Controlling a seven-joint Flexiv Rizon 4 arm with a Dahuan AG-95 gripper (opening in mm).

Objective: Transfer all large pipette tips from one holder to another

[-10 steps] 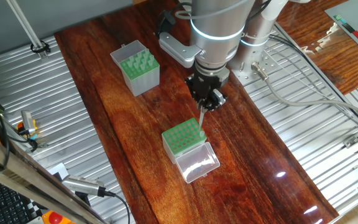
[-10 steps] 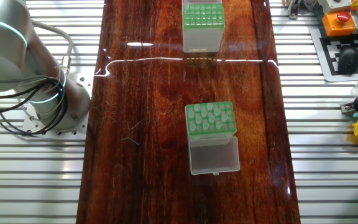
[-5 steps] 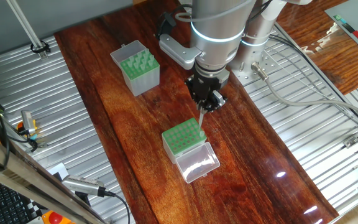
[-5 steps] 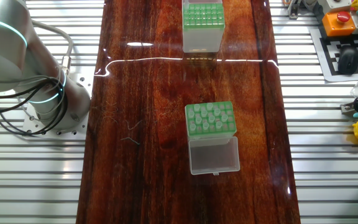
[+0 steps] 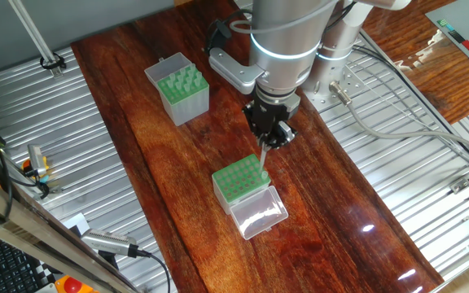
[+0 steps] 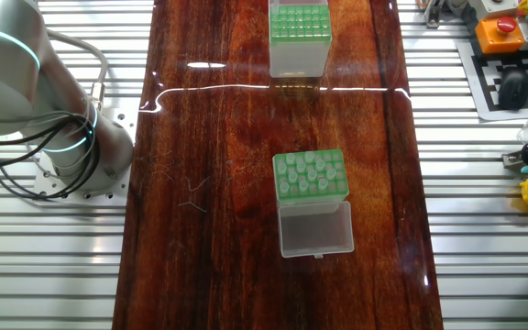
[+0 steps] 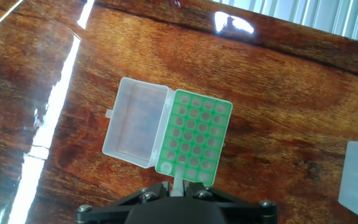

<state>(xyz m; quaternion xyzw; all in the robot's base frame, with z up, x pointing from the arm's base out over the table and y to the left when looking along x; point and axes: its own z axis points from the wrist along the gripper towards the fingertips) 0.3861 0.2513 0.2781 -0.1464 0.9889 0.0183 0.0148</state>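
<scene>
My gripper (image 5: 269, 137) hangs just above the far edge of the shorter box (image 5: 239, 181) and is shut on one large pipette tip (image 5: 263, 155), which points down at the green plate. In the hand view the pale tip (image 7: 176, 185) is pinched between my gripper's (image 7: 176, 190) jaws, its end over the nearest row of holes in the plate (image 7: 194, 140). The clear lid (image 7: 135, 124) lies open beside it. The taller grey-sided holder (image 5: 181, 88) stands apart at the back left with tips in its top. The other fixed view shows both boxes (image 6: 312, 176) (image 6: 299, 37) but not the gripper.
Ribbed metal surfaces (image 5: 39, 130) flank the dark wooden tabletop (image 5: 169, 163) on both sides. The arm's base and cables (image 6: 71, 151) sit left of the wood. A keyboard and small coloured items (image 6: 521, 55) lie beyond the right edge.
The arm has shifted only slightly. The tip stays held over the shorter box's edge, and both boxes are where they were.
</scene>
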